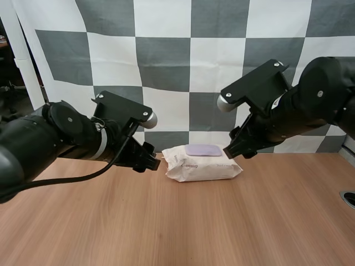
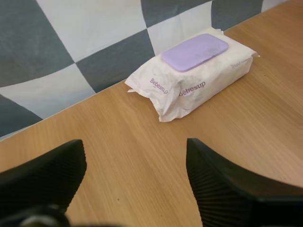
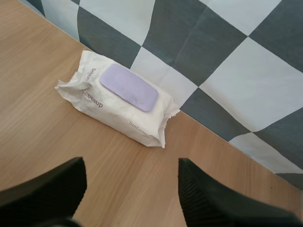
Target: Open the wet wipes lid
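While both arms hang well above the counter (image 1: 166, 221), the pack of wet wipes (image 1: 202, 166) lies flat toward its far side, btwn the two tools. The left tool (image 1: 153, 162) is well above and short of the pack's left end, not touching; the right tool (image 1: 233, 149) is likewise high and short of the right end. Left wrist view: the left tool's fingers (image 2: 222, 184) stand wide apart w/ ribbed faces turned inward, nothing btwn them, pack ahead across a strip of bare wood. Right wrist view, same: the right tool's fingers (image 3: 213, 198) spread wide, empty, pack ahead & clear of the tips. In the high view the pack's long axis runs left-right across the counter, one crimped end toward each tool. Purple lid (image 1: 202, 149) faces up, centred on top, lying flat & shut, its long side along the pack's. Purple print runs along the near side face
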You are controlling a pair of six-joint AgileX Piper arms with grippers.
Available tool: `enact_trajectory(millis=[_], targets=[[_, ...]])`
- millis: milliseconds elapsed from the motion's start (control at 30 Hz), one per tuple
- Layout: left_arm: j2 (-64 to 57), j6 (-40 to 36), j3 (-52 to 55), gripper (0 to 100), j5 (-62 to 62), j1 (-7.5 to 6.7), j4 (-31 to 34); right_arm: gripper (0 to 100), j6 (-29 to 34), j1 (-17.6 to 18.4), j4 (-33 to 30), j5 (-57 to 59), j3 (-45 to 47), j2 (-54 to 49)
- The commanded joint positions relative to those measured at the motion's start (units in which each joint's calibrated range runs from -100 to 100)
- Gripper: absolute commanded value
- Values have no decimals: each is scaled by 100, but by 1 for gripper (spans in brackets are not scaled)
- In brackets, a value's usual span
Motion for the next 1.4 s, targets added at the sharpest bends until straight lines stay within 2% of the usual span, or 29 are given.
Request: enact_trajectory(millis=[0,233,767,900,1000,1100,1367], targets=[[161,1084,1,100,68,5,-719,100,-347,-2,-5,12,2,68],[519,2893,77,100,432,5,-2037,100,-841,-2,-5,-22,2,78],[2720,5642,78,100,8,-17,-4124,100,-1110,-2,-251,-109,2,78],[3240,6216,78,100,-369,-99,-4554,100,-1130,-2,-251,-183,2,78],[3496,6276,16,100,-401,-176,-4674,100,-1130,-2,-251,-231,2,78],[3684,6276,-96,100,-585,-314,-4786,100,-1130,-2,-241,-222,2,78],[4086,6276,-218,100,-2077,-716,-4877,100,-1130,-2,-241,-222,2,78]])
